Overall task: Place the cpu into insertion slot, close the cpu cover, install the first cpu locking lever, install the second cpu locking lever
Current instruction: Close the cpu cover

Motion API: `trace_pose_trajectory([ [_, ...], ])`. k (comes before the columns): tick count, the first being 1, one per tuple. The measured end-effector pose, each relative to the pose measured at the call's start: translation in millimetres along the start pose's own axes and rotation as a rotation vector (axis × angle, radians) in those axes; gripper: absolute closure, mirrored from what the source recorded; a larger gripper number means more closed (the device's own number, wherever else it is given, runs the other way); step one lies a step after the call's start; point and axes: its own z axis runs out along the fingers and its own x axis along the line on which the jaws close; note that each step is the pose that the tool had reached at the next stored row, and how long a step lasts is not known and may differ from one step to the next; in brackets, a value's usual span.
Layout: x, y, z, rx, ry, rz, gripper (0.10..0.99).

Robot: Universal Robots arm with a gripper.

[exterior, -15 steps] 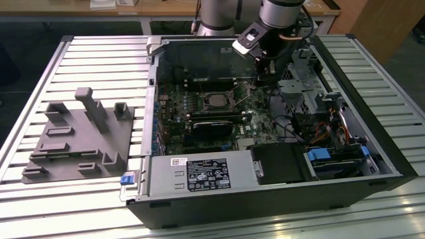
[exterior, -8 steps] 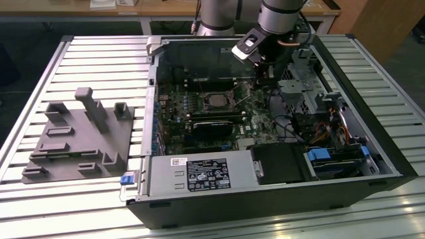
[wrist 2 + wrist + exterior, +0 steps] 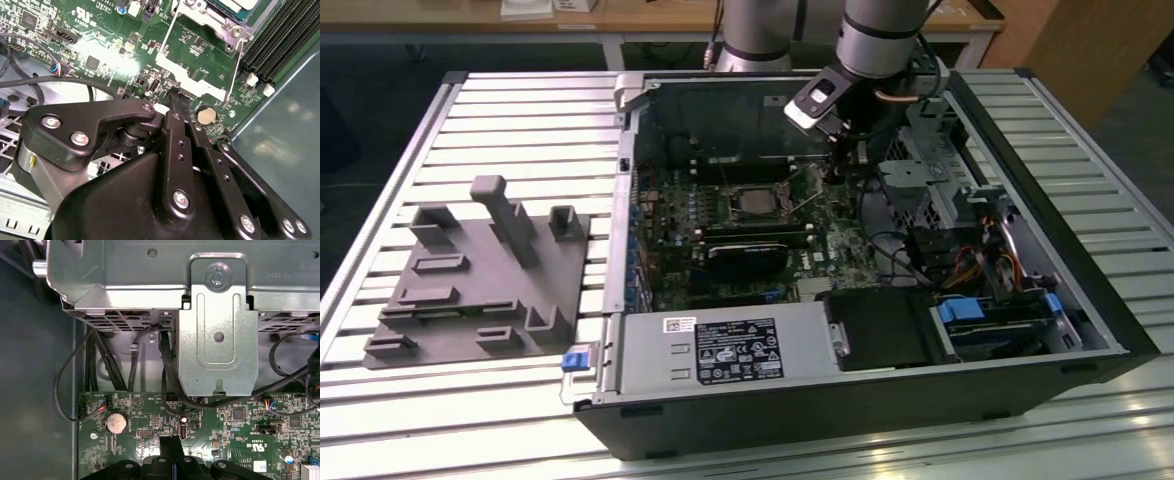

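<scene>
Cpu (image 3: 757, 199) sits square in its socket on the motherboard (image 3: 670, 228), just to the exterior view's left of the claw (image 3: 850, 168). The claw's fingers (image 3: 170, 442) are pressed together with nothing seen between them, tips down at the board. Its own black body hides the contact. A coin battery (image 3: 205, 116) lies just beside the tips, with a thin wire lever (image 3: 237, 67) beyond it.

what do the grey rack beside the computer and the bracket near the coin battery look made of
The grey rack looks like matte plastic: dull grey, no glare. The bracket looks like sheet metal, likely steel: silvery sheen, pressed rib, punched holes.
</scene>
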Motion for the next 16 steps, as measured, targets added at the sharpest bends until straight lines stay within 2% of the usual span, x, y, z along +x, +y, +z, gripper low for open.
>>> trace_pose_trajectory([
  [2,0.0,-0.2,0.1,0.0,0.0,0.0,0.98],
  [5,0.0,-5.2,0.1,0.0,0.0001,0.0,0.98],
  [11,-0.3,-20.5,0.0,0.0,0.0002,0.0,0.98],
  [16,-0.6,-37.7,-0.1,0.0,0.0002,0.0,0.98],
])
